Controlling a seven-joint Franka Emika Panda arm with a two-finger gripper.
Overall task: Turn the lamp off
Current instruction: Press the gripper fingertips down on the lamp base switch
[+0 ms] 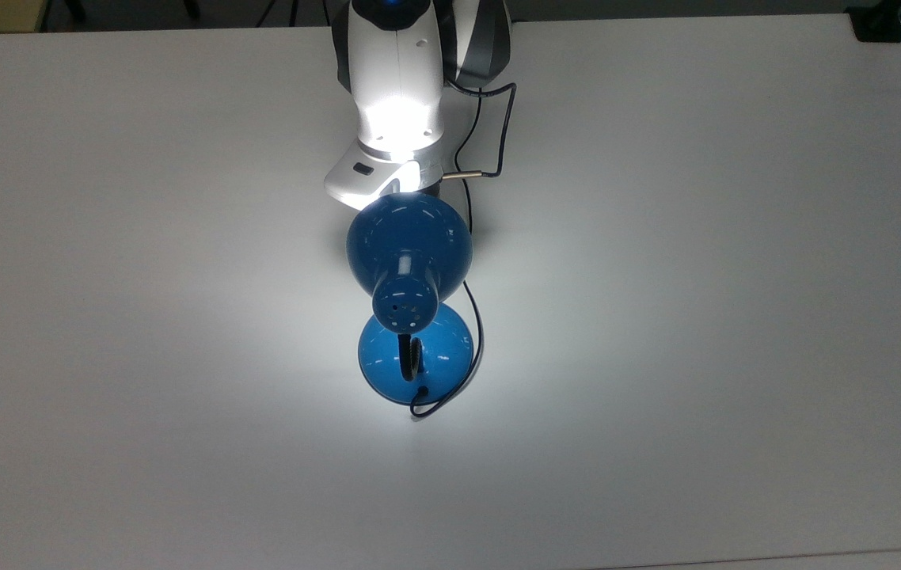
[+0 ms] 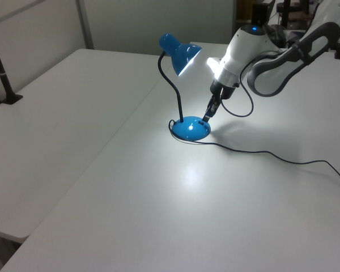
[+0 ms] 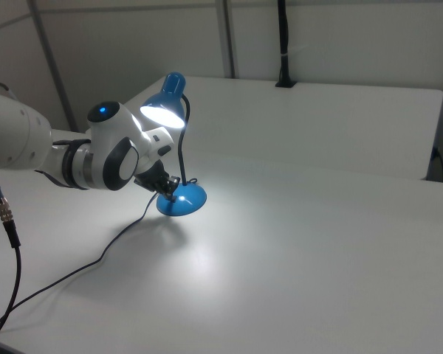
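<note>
The lamp is lit and throws a bright pool on the white table. Its blue domed shade (image 1: 409,245) (image 2: 181,52) (image 3: 166,103) hangs on a black gooseneck above the round blue base (image 1: 419,360) (image 2: 191,130) (image 3: 183,199). My gripper (image 2: 205,117) (image 3: 169,191) points steeply down, shut with nothing held. Its tip sits at the base's rim on the arm's side, where a small dark switch shows. In the top view the shade covers the gripper's tip. The thin black cord (image 2: 260,153) (image 3: 96,258) trails off across the table.
The white arm (image 1: 397,95) reaches in from the top view's upper edge, with its own black cable (image 1: 490,119) looped beside it. A black clamped post (image 2: 3,79) stands at the left view's left table edge. White table surface surrounds the lamp.
</note>
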